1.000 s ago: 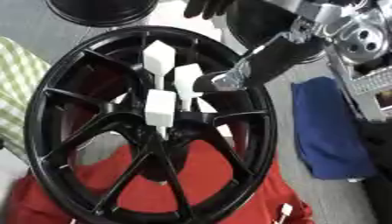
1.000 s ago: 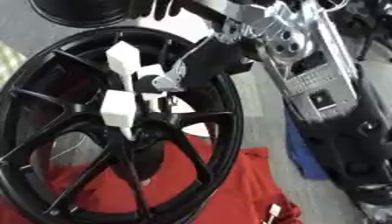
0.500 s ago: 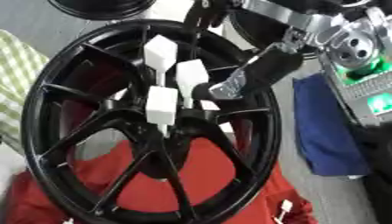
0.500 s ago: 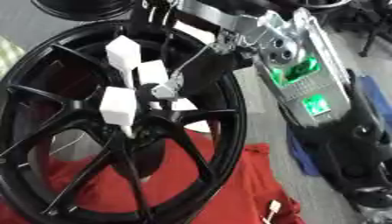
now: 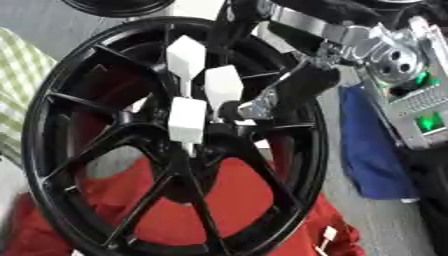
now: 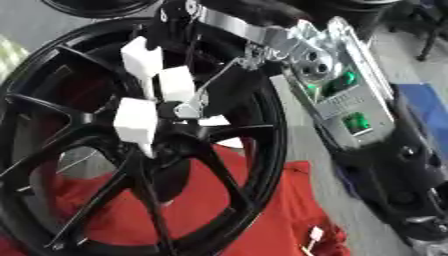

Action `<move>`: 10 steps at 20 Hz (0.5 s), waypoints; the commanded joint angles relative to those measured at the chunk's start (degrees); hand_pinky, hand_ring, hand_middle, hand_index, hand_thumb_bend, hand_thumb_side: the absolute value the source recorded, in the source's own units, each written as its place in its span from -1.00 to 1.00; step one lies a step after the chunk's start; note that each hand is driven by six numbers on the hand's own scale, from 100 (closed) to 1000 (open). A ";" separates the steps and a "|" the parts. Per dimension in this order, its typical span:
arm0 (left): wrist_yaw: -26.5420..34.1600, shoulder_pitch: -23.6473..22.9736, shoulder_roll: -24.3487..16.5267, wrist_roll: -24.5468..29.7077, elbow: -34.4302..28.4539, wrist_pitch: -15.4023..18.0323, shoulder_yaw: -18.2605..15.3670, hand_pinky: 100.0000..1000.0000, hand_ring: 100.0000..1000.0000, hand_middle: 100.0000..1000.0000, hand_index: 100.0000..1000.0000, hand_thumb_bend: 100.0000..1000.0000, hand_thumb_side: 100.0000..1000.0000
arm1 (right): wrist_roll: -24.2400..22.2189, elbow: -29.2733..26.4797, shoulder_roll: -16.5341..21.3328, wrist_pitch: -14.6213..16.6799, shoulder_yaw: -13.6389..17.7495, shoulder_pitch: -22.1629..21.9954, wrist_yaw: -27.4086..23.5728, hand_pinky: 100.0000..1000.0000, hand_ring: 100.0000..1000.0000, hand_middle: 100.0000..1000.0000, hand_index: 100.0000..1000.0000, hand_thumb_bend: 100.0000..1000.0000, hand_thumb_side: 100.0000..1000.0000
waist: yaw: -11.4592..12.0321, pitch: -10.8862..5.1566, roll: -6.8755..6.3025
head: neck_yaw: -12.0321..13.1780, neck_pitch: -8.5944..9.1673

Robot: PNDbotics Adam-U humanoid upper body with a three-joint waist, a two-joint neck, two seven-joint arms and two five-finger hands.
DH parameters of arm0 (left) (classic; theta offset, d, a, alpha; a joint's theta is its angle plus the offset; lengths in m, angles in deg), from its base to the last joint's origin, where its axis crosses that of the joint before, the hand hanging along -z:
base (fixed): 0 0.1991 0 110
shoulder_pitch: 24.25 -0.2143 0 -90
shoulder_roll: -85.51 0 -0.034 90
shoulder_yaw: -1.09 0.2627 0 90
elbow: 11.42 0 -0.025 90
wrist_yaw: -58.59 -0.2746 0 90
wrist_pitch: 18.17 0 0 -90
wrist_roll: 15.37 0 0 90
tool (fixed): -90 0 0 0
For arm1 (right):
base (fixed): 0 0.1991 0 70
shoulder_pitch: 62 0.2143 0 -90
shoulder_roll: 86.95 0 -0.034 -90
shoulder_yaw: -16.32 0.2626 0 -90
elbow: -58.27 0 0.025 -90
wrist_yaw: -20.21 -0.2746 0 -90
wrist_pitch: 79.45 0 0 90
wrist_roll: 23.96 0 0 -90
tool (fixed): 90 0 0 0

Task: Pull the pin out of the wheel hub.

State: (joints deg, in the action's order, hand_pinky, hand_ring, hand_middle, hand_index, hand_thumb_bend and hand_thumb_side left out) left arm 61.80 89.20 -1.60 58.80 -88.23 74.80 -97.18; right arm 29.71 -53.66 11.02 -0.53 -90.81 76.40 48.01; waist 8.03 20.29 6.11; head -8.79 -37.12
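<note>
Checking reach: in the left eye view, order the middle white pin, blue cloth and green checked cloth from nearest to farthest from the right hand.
1. Middle white pin, just left of the right hand.
2. Blue cloth, right of the wheel.
3. Green checked cloth, far left edge.

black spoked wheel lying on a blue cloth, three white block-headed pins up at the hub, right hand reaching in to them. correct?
Not quite: the black spoked wheel lies on a red cloth, as the left eye view shows; the blue cloth lies beside the rim. The three white block-headed pins stand at the hub, and the right hand does reach in to them.
</note>
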 commanded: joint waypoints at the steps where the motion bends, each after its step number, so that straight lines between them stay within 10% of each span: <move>1: 0.00 0.90 -1.38 0.18 -1.32 0.08 0.10 0.06 -0.10 -0.15 0.28 -0.98 0.93 | 0.05 0.13 0.72 0.33 0.22 1.00 0.05 0.35 0.35 0.27 0.35 -0.02 -0.74 | 0.14 -0.77 -0.37 | -0.31 0.78; 10: -0.10 1.20 -1.37 0.37 -1.67 -0.01 0.19 0.06 -0.10 -0.15 0.28 -0.98 0.92 | 0.01 2.02 0.93 0.54 -0.17 1.00 0.31 0.34 0.34 0.26 0.34 -0.09 -0.81 | 0.50 -0.24 -0.31 | -0.47 1.11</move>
State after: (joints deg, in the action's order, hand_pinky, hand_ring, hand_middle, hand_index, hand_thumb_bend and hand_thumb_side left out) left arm 61.80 89.58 -1.61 59.00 -88.59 74.73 -97.05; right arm 29.67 -51.63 11.02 -0.17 -91.27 76.41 48.07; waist 8.52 20.91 6.13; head -9.03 -36.71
